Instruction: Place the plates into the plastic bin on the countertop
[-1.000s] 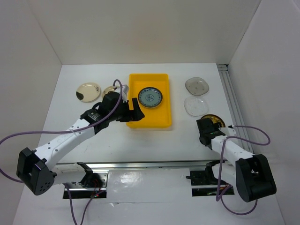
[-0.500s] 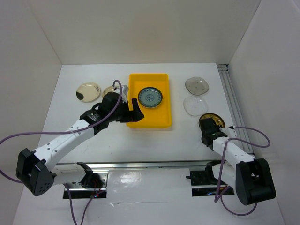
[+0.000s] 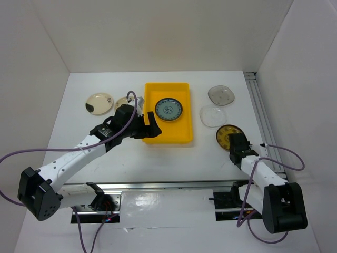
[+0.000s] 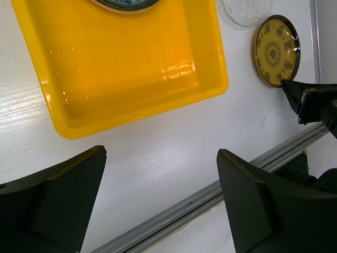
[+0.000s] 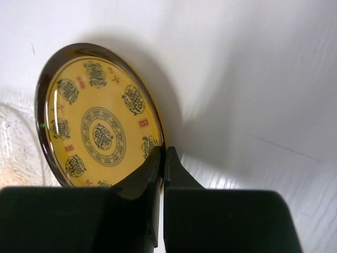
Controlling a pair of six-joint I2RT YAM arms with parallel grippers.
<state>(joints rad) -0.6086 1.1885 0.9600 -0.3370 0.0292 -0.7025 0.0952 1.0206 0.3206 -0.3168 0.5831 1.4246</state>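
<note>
Snapping shut, the right gripper [image 5: 162, 153] has pinched the gold plate's [image 5: 100, 132] near rim and dragged it left toward the bin [image 3: 168, 141]; the left gripper [image 4: 160, 153] hangs wide open, empty.

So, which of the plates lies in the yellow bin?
The blue-green patterned plate, in the middle of the bin; every other plate is outside it.

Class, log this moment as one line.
left gripper: open by yellow bin | right gripper: shut on gold plate | blue plate: in bin
</note>
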